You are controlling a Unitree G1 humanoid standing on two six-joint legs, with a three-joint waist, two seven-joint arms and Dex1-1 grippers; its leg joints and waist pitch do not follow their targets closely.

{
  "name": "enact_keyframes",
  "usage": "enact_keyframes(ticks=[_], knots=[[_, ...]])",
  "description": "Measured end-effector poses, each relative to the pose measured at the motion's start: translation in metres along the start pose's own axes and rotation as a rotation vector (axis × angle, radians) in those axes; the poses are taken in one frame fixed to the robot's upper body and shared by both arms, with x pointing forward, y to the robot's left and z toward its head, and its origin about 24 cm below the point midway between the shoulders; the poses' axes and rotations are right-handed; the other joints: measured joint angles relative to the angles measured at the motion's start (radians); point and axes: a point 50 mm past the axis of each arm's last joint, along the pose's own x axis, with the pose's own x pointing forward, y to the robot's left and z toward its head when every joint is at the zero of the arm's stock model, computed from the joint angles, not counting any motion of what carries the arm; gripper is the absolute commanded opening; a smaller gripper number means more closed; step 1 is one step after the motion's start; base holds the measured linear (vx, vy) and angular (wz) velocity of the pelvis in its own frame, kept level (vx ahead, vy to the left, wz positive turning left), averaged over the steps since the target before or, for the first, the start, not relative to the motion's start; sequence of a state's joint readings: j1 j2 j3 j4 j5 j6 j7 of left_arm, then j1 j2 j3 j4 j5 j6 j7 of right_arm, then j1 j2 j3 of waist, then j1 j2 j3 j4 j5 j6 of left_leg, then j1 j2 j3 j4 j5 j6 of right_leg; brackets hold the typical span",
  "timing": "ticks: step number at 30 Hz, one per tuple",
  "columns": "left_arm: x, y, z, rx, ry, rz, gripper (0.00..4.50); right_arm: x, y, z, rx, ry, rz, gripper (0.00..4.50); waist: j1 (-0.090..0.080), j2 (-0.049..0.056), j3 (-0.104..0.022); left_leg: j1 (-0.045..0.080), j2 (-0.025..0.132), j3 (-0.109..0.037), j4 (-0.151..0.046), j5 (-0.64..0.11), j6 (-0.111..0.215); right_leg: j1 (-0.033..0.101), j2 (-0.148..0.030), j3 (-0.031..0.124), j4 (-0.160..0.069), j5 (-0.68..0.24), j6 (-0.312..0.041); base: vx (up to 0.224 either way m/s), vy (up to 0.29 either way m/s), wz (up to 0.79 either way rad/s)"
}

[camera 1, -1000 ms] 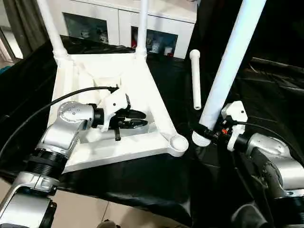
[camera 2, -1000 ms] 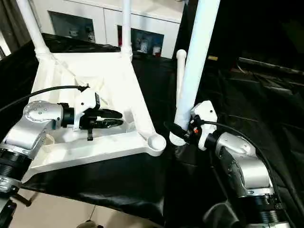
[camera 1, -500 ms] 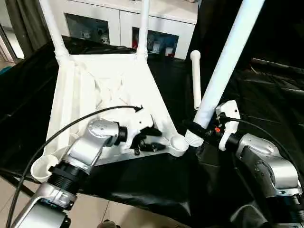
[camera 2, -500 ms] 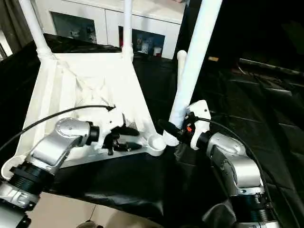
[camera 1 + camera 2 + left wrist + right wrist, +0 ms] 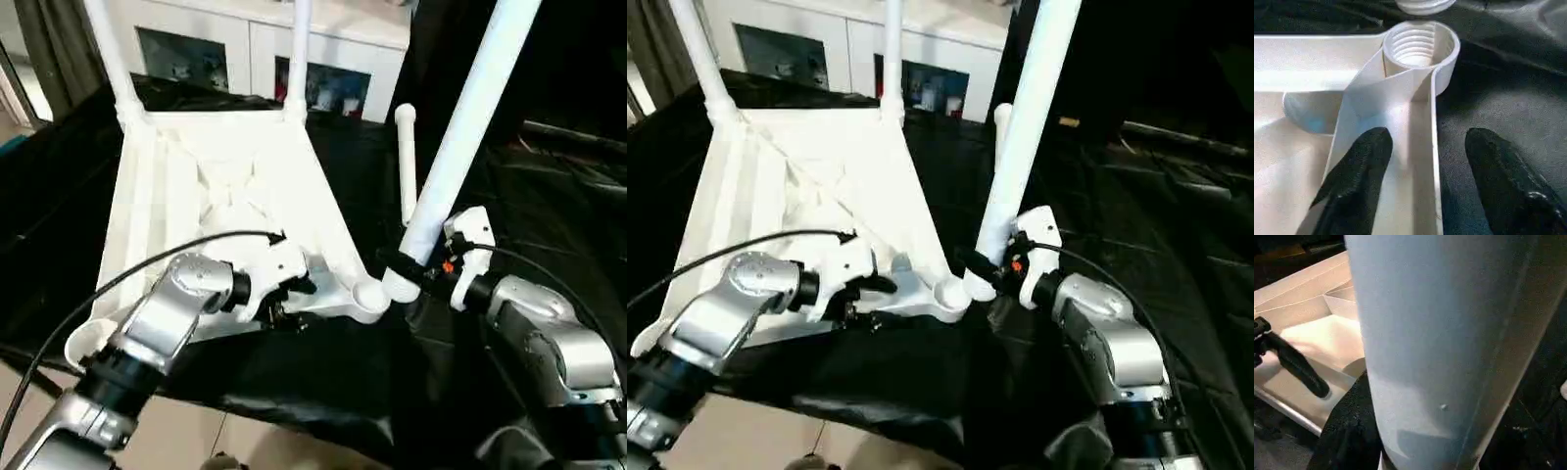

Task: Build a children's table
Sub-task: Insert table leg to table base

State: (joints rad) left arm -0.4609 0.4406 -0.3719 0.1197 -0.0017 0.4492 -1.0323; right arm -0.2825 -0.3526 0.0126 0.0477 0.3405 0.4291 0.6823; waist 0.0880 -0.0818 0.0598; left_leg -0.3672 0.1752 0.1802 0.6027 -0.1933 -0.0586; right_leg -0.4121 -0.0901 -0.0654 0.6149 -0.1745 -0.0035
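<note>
1. Upside down on a black sheet (image 5: pixel 294 382), the white plastic rectangular top of the children's table (image 5: pixel 220 166) is seen with its ribbed underside facing up.
2. Two long white tubular legs (image 5: pixel 110 61) are seen standing upright in the two far corner sockets.
3. At the near corner on the robot's right, a round threaded socket (image 5: pixel 1420 44) is seen empty.
4. The left claw (image 5: pixel 1422 161) is held at the near edge of the top, just short of that socket; its two black fingers (image 5: pixel 1359 171) are spread apart, one over the inner side of the rim wall and the other over the black sheet outside it. No contact with the rim can be confirmed.
5. The right claw (image 5: pixel 404 271) is clamped on the lower part of a third white tubular leg (image 5: pixel 470 117), which is tilted, its upper part leaning away to the robot's right.
6. The flared ribbed end (image 5: pixel 400 286) of this held leg is placed just beside the empty socket, not inside it.
7. A fourth white tubular leg (image 5: pixel 406 162) is seen lying on the black sheet beyond the held one.
8. A white glass-door cabinet (image 5: pixel 323 59) is seen behind the work.
</note>
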Motion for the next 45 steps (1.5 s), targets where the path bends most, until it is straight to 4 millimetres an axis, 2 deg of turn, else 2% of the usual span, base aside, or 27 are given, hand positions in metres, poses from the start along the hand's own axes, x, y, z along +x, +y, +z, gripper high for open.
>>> enact_keyframes(ticks=[17, 26, 28, 38, 45], knots=[[-0.001, -0.003, -0.006, -0.074, 0.033, 0.047, 1.0, 0.006, 0.005, -0.001, 0.001, -0.001, 0.013, 1.91, 0.0, 0.0, 0.0, 0.0, 0.0, 0.0, 0.0, 0.0, 0.0, 0.0, 0.0, 0.0, 0.0, 0.0, 0.0, 0.0, 0.0, 0.0], [-0.002, -0.005, -0.008, -0.076, 0.036, 0.024, 0.5, 0.011, 0.006, 0.007, -0.012, -0.022, 0.025, 1.91, -0.001, 0.0, 0.0, 0.0, 0.0, 0.0, 0.0, 0.0, 0.0, 0.0, 0.0, 0.0, 0.0, 0.0, 0.0, 0.0, 0.0, 0.0], [-0.002, -0.006, -0.008, -0.068, 0.039, 0.02, 0.17, 0.012, 0.008, 0.007, -0.011, -0.024, 0.036, 1.91, -0.001, 0.0, 0.0, 0.0, 0.0, 0.0, 0.0, 0.0, 0.0, 0.0, 0.0, 0.0, 0.0, 0.0, 0.0, 0.0, 0.0, 0.0], [0.0, -0.007, -0.007, -0.055, 0.034, 0.013, 0.06, 0.017, 0.01, -0.003, 0.039, 0.027, 0.08, 1.91, -0.003, 0.0, 0.0, 0.0, 0.0, 0.0, 0.0, 0.0, 0.0, 0.0, 0.0, 0.0, 0.0, 0.0, 0.0, 0.0, 0.0, 0.0], [0.001, -0.007, -0.008, -0.048, 0.029, 0.002, 0.0, 0.025, 0.01, -0.002, 0.056, 0.047, 0.115, 1.91, -0.002, -0.002, -0.002, 0.003, 0.0, 0.0, 0.0, 0.0, 0.0, 0.003, 0.0, 0.0, 0.0, 0.0, 0.0, 0.0, 0.0, 0.0]])
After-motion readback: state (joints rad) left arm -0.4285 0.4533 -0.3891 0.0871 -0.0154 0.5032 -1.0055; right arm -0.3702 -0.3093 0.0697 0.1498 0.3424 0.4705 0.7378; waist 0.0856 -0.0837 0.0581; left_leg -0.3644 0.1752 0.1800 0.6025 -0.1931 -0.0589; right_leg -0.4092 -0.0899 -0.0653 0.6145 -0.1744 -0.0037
